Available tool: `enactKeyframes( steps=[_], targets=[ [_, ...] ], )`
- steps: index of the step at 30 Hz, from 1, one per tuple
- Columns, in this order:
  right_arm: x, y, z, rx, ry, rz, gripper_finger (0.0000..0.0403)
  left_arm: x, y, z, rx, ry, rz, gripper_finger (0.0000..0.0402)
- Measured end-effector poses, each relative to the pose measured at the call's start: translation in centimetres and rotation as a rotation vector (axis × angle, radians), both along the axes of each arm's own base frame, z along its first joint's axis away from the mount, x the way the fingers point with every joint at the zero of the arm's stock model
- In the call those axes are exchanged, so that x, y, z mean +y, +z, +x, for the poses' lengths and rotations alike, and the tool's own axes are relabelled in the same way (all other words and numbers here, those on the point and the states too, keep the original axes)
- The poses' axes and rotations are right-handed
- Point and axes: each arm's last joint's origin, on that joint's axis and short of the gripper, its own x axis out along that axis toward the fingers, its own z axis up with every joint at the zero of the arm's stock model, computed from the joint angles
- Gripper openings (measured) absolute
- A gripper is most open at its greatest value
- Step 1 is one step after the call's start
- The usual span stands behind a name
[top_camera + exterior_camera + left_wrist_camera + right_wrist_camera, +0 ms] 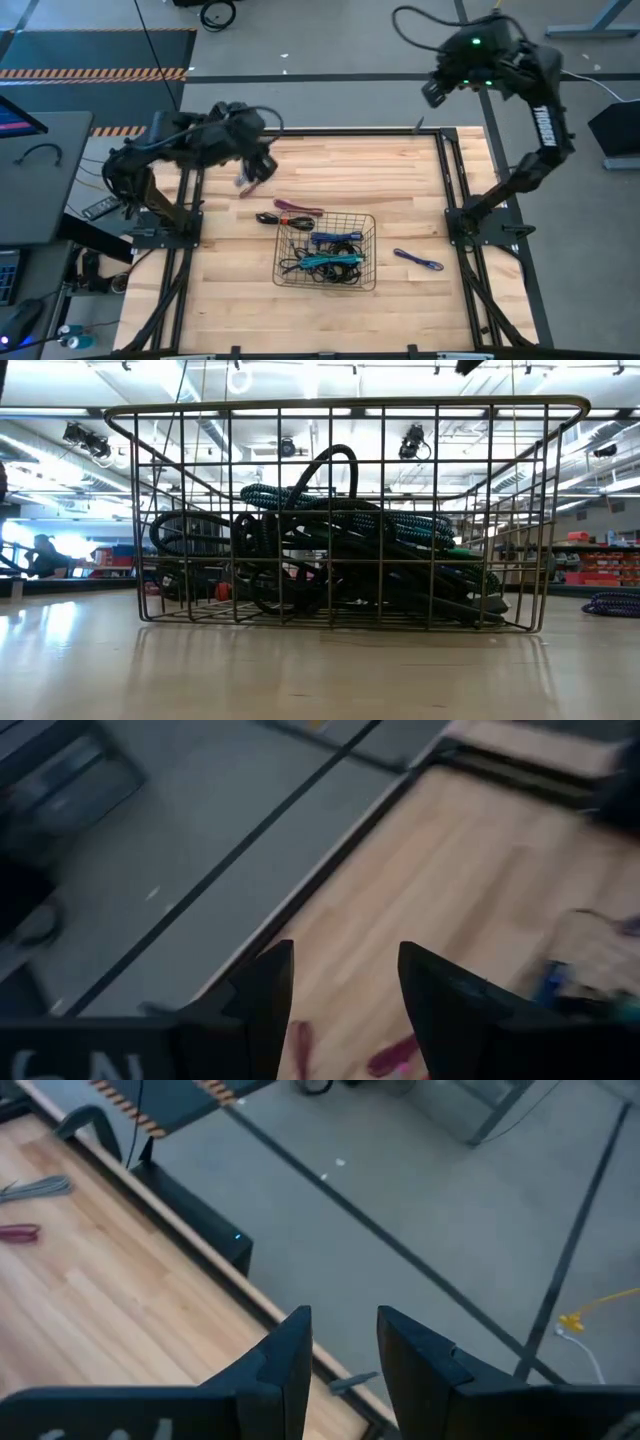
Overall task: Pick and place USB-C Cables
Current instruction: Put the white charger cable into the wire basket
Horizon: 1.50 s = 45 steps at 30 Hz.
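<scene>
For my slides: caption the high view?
Wire basket of cables; left gripper open above loose ones.

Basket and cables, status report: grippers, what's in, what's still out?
Left gripper open over table's back left, right gripper part open, moving up high, both empty. Basket holds several cables. Purple cable, magenta cable still out. Nothing blocking.

We see the basket (326, 283) near the bench's (400, 170) front middle with cables (328, 262) in it, two more cables (290, 212) lying just behind its left corner, and one cable (418, 260) apart to its right.
</scene>
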Motion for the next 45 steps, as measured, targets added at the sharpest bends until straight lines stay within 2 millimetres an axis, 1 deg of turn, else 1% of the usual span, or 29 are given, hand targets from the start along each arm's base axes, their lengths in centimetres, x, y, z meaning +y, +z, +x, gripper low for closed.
enactKeyframes(
  steps=[5, 10, 12, 16, 19, 22, 27, 34, 38, 45],
  targets=[
    [1.3, 0.9, -2.3, 0.019, 0.020, -0.071, 0.0121, 3.9, -2.7, 1.0, 0.115, 0.134, -0.046, 0.0188],
    [2.5, 1.5, -3.5, 0.031, 0.062, -0.119, 0.0121, 7.9, -6.9, 1.5, 0.257, 0.280, -0.143, 0.0188],
    [2.8, 1.6, -3.8, 0.027, 0.088, -0.129, 0.0122, 9.4, -8.8, 1.4, 0.301, 0.345, -0.211, 0.0188],
    [3.5, 2.1, -4.2, -0.045, 0.149, -0.143, 0.0122, 12.0, -12.6, 0.8, 0.369, 0.455, -0.355, 0.0188],
    [3.8, 2.5, -4.3, -0.087, 0.179, -0.161, 0.0122, 13.8, -15.7, 0.6, 0.379, 0.489, -0.444, 0.0188],
    [3.6, 2.7, -4.0, -0.109, 0.203, -0.172, 0.0122, 15.3, -18.7, 0.4, 0.365, 0.487, -0.529, 0.0188],
    [3.5, 2.7, -3.9, -0.108, 0.211, -0.181, 0.0122, 16.9, -22.9, -0.5, 0.345, 0.508, -0.625, 0.0188],
    [3.1, 2.5, -3.4, -0.116, 0.207, -0.156, 0.0123, 18.4, -27.7, -3.6, 0.395, 0.565, -0.740, 0.0188],
    [2.6, 2.3, -2.9, -0.111, 0.204, -0.138, 0.0122, 18.6, -29.6, -4.7, 0.402, 0.574, -0.767, 0.0188],
    [1.6, 1.9, -1.9, -0.107, 0.192, -0.105, 0.0122, 19.4, -31.1, -4.4, 0.271, 0.513, -0.741, 0.0188]
  ],
)
